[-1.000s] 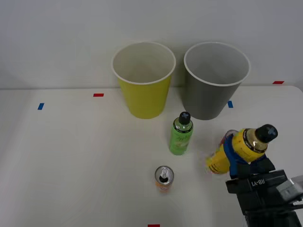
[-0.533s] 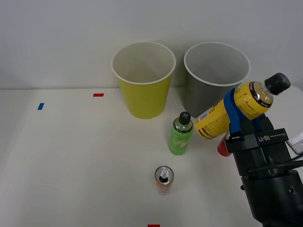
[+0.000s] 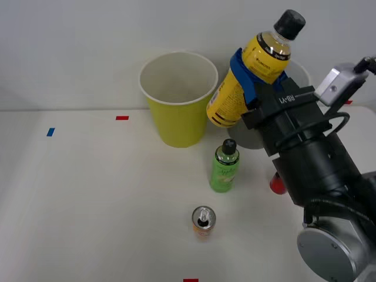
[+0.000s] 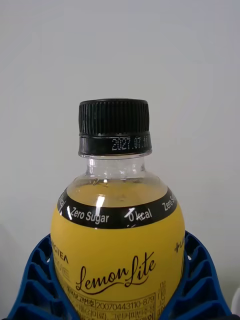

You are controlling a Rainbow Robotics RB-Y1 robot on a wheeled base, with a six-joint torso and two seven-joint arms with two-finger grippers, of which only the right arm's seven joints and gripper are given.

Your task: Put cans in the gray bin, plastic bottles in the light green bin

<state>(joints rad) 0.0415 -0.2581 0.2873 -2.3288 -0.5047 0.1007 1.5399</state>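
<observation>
You had the right gripper (image 3: pixel 254 75) clamped on the yellow Lemon Lite bottle (image 3: pixel 249 73), its blue ribbed fingers (image 4: pixel 35 285) hugging both sides of the body below the shoulder. The bottle hung tilted in the air, cap up, its base just beside the white rim of the light green bin (image 3: pixel 178 98) and in front of the gray bin (image 3: pixel 257 136). To do this step well, you needed to carry it further over the light green bin's mouth, clear of the rim, before releasing. I counted two bottles: the yellow one you held and the green bottle (image 3: pixel 224 166) standing before the bins. Two cans: the orange can (image 3: pixel 203 221) nearer the robot than the green bottle, the red can (image 3: pixel 276 184) half hidden behind your arm. Two bins.
</observation>
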